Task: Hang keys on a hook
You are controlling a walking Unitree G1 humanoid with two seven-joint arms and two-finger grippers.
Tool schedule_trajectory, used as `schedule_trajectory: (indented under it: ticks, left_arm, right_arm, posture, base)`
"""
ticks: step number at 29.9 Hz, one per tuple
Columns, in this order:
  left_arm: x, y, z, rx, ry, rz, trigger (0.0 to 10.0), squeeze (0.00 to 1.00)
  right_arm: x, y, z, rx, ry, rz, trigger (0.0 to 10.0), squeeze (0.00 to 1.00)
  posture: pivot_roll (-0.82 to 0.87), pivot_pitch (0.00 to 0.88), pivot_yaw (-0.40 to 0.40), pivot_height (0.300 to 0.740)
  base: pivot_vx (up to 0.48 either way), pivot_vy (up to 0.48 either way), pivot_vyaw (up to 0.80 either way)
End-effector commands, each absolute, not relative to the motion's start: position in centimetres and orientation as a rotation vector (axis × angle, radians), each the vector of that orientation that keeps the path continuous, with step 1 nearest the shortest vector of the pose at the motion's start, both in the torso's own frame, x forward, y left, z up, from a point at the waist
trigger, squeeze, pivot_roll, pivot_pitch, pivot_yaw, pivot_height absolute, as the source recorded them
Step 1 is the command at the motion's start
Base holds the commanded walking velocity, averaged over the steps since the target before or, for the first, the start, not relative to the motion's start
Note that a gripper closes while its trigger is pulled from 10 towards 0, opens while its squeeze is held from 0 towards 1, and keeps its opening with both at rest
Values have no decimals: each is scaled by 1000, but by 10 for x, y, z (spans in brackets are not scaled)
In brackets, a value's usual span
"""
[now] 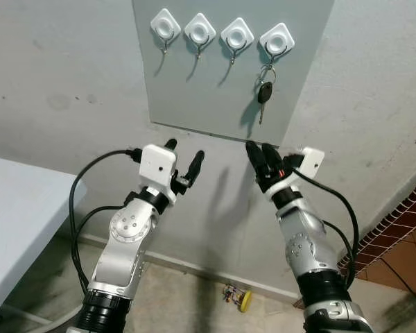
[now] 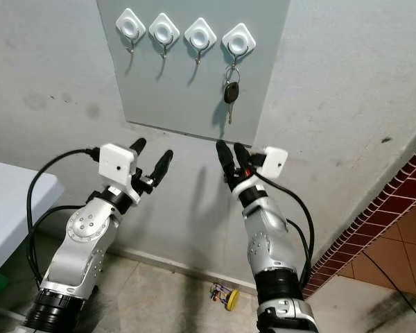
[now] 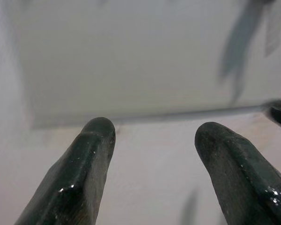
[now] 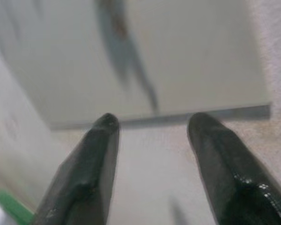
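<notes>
A grey panel (image 1: 222, 76) on the far wall carries four white hooks. To the near left stands a white table (image 1: 21, 208). Both arms reach up below the panel: the left hand (image 1: 184, 156) released and empty, the right hand (image 1: 261, 154) likewise spread, grasping nothing. The keys (image 1: 264, 90) hang from the rightmost hook (image 1: 276, 40). A small yellow object (image 1: 237, 297) lies on the floor.
</notes>
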State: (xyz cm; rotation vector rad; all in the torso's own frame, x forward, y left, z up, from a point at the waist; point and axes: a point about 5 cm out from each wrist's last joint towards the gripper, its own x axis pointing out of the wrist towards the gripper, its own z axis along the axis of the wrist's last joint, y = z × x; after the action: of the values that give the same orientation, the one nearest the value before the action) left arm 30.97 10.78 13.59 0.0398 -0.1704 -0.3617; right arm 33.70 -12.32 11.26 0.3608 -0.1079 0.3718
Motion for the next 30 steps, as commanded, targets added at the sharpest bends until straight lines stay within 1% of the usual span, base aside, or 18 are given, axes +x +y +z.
schedule_trajectory:
  ticks: [1,3,4,5,8,13,17,18,19,20,21,22,24,25,27,30]
  left_arm:
    - [302,123,96,46,-43,-285,10000,0]
    - [297,133,70,35,51,-242,10000,0]
    - [297,133,70,35,51,-242,10000,0]
    - [293,139,53,48,112,-211,10000,0]
    - [282,151,22,53,233,-164,10000,0]
    - [273,158,6,33,308,-130,10000,0]
    - [249,169,-29,15,499,-84,10000,0]
    - [249,169,-29,15,499,-84,10000,0]
    - [244,170,-35,17,535,-73,10000,0]
    - [244,170,-35,17,535,-73,10000,0]
    - [238,171,-41,7,569,-66,10000,0]
    - [238,171,-41,7,569,-66,10000,0]
    - [219,173,-57,-14,671,-50,10000,0]
    - [219,173,-57,-14,671,-50,10000,0]
    - [197,177,-72,-41,766,-18,10000,0]
    - [179,180,-82,-76,833,20,10000,0]
  right_arm:
    - [324,-127,77,288,11,347,10000,0]
    - [318,-131,60,238,84,316,10000,0]
    - [318,-131,60,238,84,316,10000,0]
    - [313,-132,48,221,134,317,10000,0]
    - [301,-137,25,156,245,297,10000,0]
    - [292,-141,10,87,319,282,10000,0]
    - [260,-154,-29,-20,552,256,10000,0]
    - [260,-154,-29,-20,552,256,10000,0]
    - [254,-157,-34,-35,585,247,10000,0]
    - [254,-157,-34,-35,585,247,10000,0]
    - [246,-161,-42,-69,633,235,10000,0]
    - [246,-161,-42,-69,633,235,10000,0]
    - [228,-168,-55,-88,709,214,10000,0]
    - [228,-168,-55,-88,709,214,10000,0]
    - [211,-174,-66,-90,773,185,10000,0]
    - [196,-179,-74,-102,830,164,10000,0]
  posture:
    - [-87,0,-11,740]
    - [-89,0,-10,740]
    - [-89,0,-10,740]
    - [-89,0,-10,740]
    - [-90,0,-10,740]
    - [-92,0,-9,740]
    - [-94,0,-8,740]
    - [-94,0,-8,740]
    - [-95,0,-7,740]
    - [-95,0,-7,740]
    - [-94,0,-5,740]
    - [-94,0,-5,740]
    - [-96,0,-6,740]
    - [-96,0,-6,740]
    - [-99,0,-5,740]
    - [-105,0,0,740]
  base:
    - [0,0,0]
    - [0,0,0]
    - [0,0,0]
    - [0,0,0]
    - [0,0,0]
    - [0,0,0]
    - [0,0,0]
    - [0,0,0]
    - [0,0,0]
    - [0,0,0]
    - [0,0,0]
    - [0,0,0]
    - [0,0,0]
    - [0,0,0]
    - [0,0,0]
    - [0,0,0]
